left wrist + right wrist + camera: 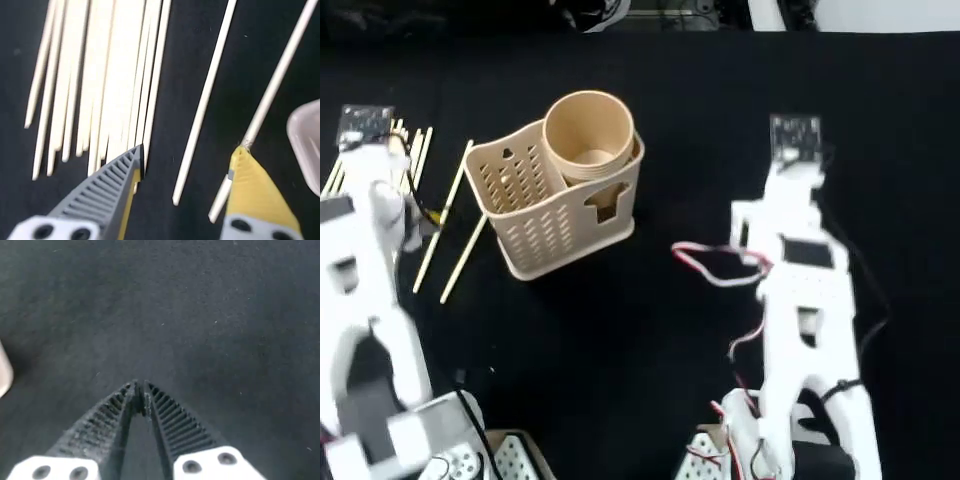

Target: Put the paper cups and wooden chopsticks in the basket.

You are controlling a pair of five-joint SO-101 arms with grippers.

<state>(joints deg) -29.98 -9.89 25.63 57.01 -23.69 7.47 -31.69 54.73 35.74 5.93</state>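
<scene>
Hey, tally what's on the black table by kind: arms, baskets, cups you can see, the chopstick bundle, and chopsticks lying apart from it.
Robot arms: 2
Basket: 1
Paper cup, in the basket: 1 showing
Chopstick bundle: 1, sticks too crowded to count
Single chopsticks: 2
Total: 7

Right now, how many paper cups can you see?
1. The paper cup stands upright inside the basket, at its far end. More cups could be nested inside it, hidden.
</scene>
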